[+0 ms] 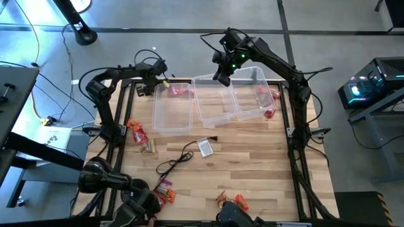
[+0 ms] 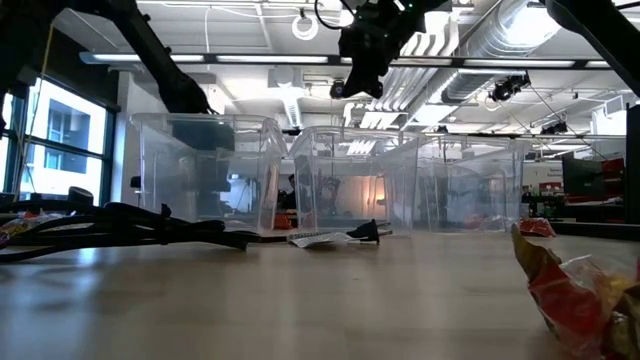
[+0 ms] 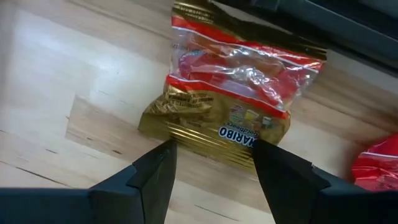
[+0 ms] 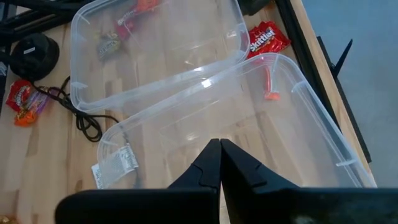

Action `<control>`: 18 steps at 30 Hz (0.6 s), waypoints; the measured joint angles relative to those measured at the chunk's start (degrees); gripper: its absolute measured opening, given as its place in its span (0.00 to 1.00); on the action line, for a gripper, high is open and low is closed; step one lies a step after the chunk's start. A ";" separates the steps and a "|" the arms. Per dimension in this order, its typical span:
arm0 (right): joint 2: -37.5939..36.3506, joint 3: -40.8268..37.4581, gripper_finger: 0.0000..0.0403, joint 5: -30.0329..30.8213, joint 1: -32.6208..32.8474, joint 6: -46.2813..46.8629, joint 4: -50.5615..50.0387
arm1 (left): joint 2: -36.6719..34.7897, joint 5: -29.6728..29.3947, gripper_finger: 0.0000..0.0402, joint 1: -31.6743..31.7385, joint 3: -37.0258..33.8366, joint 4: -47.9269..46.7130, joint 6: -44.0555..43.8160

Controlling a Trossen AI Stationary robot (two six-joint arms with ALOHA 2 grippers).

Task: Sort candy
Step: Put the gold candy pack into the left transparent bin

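Left gripper (image 3: 211, 171): fingers spread wide, nothing between them, poised just short of a candy bag (image 3: 233, 87) lying flat on the table (image 1: 252, 170) near its far-left corner. Bag is gold along one end, red bands, clear window, crinkly film; the word HARIBO shows on it. Judged light, soft and slippery, likely to buckle and slide instead of lifting clean. Best hold looks like the gold sealed end nearest the fingers, pinched across its thickness.

A second red packet (image 3: 379, 168) lies beside it. More red and orange pieces lie near the left edge (image 1: 137, 133) and the near edge (image 1: 231, 202).

Right gripper (image 4: 219, 163): fingers pressed together, empty, hanging above the middle bin (image 1: 213, 98) at the far edge. A few wrapped pieces sit in the left bin (image 1: 172, 107) and right bin (image 1: 252, 94).
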 joint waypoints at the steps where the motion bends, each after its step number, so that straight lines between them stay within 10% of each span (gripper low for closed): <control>1: 0.00 0.00 0.00 0.00 0.00 0.11 0.00 | 0.02 -0.67 0.51 -0.26 -0.04 0.22 0.50; 10: 0.00 0.00 0.00 0.01 0.00 0.11 0.33 | -1.56 -2.59 0.04 -0.80 -0.31 0.65 6.52; 18: 0.00 0.00 0.00 0.02 0.00 -0.17 0.82 | -10.85 -7.31 0.00 -1.40 -0.45 -2.43 9.43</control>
